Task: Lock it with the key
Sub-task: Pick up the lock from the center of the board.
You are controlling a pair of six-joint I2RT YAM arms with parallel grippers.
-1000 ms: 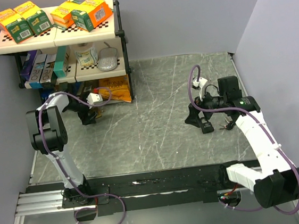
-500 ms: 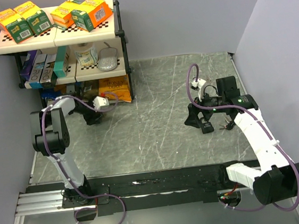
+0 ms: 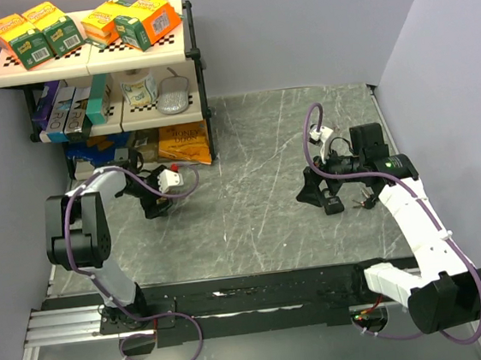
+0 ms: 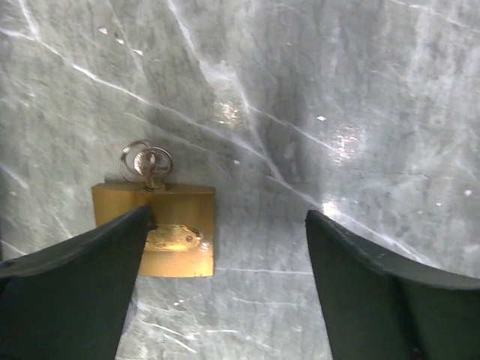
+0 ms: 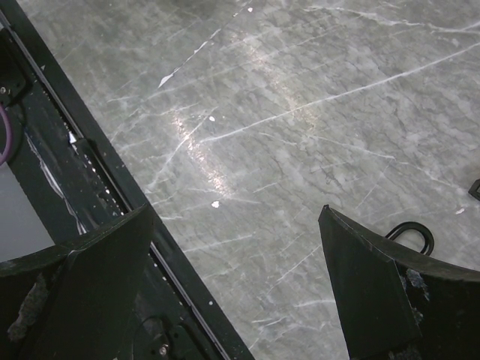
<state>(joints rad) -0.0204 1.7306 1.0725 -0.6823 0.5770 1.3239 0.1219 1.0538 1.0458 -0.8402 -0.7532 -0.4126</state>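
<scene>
A brass padlock (image 4: 178, 222) lies flat on the grey marble table, with a small key ring (image 4: 145, 160) at its far edge. In the left wrist view my left gripper (image 4: 227, 217) is open above the table. Its left finger (image 4: 75, 277) covers the near left part of the padlock, and the right finger stands well clear of it. In the top view the left gripper (image 3: 159, 204) is left of centre and hides the padlock. My right gripper (image 3: 318, 195) is open and empty at the right side, also shown in the right wrist view (image 5: 236, 216).
A two-level shelf (image 3: 90, 62) with orange and green boxes stands at the back left, with an orange bag (image 3: 183, 143) at its foot. A black rail (image 3: 261, 294) runs along the near edge and shows in the right wrist view (image 5: 90, 157). A black loop (image 5: 411, 231) lies by the right finger.
My left gripper has moved away from the foot of the shelf, toward the near right, out over the table. The right arm has barely shifted.
</scene>
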